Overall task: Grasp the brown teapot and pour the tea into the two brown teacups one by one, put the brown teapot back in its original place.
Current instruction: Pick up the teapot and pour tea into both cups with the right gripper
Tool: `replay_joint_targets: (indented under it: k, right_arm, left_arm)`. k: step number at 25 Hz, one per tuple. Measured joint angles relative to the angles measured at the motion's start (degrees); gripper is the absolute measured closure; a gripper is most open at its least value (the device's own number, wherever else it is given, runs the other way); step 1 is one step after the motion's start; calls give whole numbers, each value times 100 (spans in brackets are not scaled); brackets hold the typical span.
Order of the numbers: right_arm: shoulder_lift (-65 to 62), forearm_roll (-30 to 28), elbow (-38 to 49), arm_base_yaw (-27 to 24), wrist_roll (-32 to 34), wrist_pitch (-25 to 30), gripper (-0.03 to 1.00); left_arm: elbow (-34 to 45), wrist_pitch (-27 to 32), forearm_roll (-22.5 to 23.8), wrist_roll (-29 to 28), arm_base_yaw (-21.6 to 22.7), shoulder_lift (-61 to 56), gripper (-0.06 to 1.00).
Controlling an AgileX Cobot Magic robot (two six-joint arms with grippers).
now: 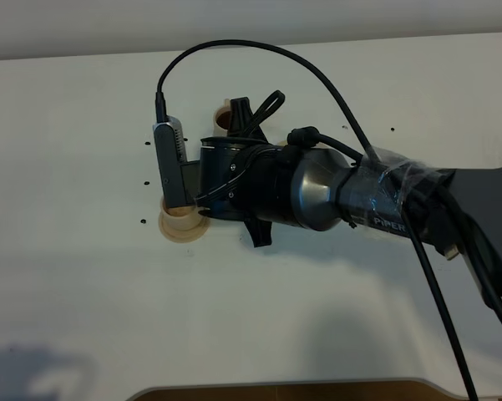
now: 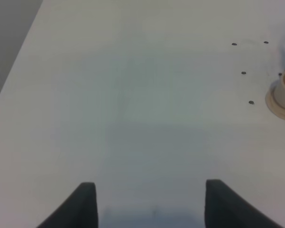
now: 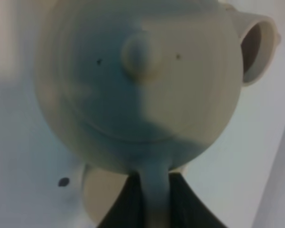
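While outstretched — right tool (image 3: pixel 151 202) on teapot (image 3: pixel 137 90)

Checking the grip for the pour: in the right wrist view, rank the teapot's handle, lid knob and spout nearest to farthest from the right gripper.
1. Handle, held in the right gripper.
2. Lid knob, at the centre of the teapot top.
3. Spout, on the body's far side.
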State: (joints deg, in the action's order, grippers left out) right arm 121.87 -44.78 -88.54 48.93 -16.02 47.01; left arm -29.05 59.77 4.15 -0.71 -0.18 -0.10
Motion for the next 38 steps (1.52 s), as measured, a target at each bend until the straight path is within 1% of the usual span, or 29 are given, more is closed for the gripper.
replay_joint_targets:
  k: [3, 9, 25, 34, 38]
  right_arm:
    - [0, -132, 0, 42, -46, 7, 86]
    - [4, -308, 0, 69, -376, 31, 86]
    - [75, -1302, 7, 286, -695, 153, 86]
    - [75, -1604, 7, 389, -1269, 217, 86]
    - [75, -1799, 7, 426, -1319, 217, 86]
  left_arm:
    - [0, 0, 0, 0, 0, 0, 41]
    - [0, 0, 0, -5, 0, 0, 41]
    - [0, 0, 0, -5, 0, 0, 41]
    - [0, 0, 0, -5, 0, 0, 41]
    - [0, 0, 0, -5, 0, 0, 41]
